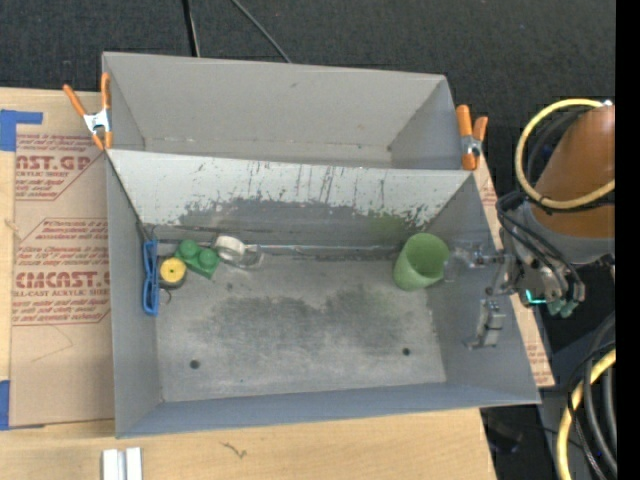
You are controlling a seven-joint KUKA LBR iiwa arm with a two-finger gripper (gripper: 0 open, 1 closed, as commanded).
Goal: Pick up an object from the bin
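Fingers [488, 313] apart, empty, over right wall of scuffed grey bin [480, 378]; green cup [420, 260] beside.

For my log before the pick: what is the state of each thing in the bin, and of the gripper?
green cup: loose at back right, mouth showing, not held.
yellow round piece: lying at back left.
small green piece: lying close beside the yellow one.
blue piece: lying along the left wall.
white piece: lying by the back wall.
gripper: over the right wall of the bin, touching no thing.
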